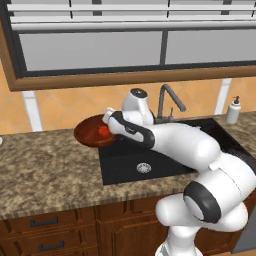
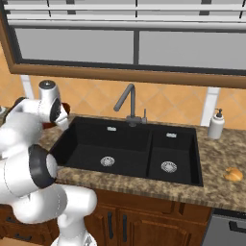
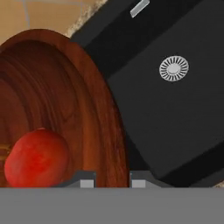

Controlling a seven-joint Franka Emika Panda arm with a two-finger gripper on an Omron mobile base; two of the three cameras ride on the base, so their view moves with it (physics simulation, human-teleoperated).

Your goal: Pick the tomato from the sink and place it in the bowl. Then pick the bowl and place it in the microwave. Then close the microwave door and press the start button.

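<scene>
The small smooth bright red tomato (image 3: 37, 157) is lying inside the shallow round reddish-brown wooden bowl (image 1: 87, 131), which is held up in the gripper above the back left corner of the large black rectangular sink (image 2: 127, 149). The white arm's end effector (image 3: 113, 180) is reaching over the bowl's near rim, one fingertip (image 3: 86, 180) sitting inside the rim and the other outside it, so the narrowly parted fingers are pinching the bowl's wall. A dark curved faucet (image 2: 128, 103) is standing behind the sink, a white soap dispenser (image 2: 216, 124) is standing to its right, and a small golden-brown item (image 2: 234, 175) is lying near the table's right end.
</scene>
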